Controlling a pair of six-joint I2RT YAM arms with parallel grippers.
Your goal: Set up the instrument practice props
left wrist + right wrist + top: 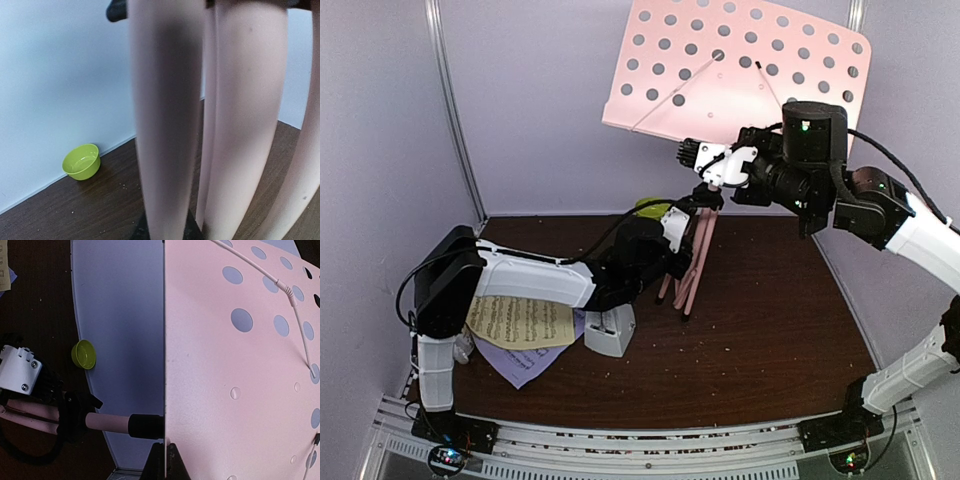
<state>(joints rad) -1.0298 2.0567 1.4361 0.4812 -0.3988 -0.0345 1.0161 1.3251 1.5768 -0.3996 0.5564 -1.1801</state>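
Yellow sheet (520,322): flat at the near left of the table (770,330), overlapping the lavender sheet (525,362)
Metronome (610,332): upright, just beside the sheets
Stand (740,70): mid-table, pink legs close together, dotted desk raised and tilted
Left gripper (678,240): pinching the legs
Right gripper (695,153): pressed together on the desk's lower edge
Green bowl (81,161): by the back wall

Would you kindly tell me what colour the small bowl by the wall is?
The bowl is lime green, best seen in the left wrist view.
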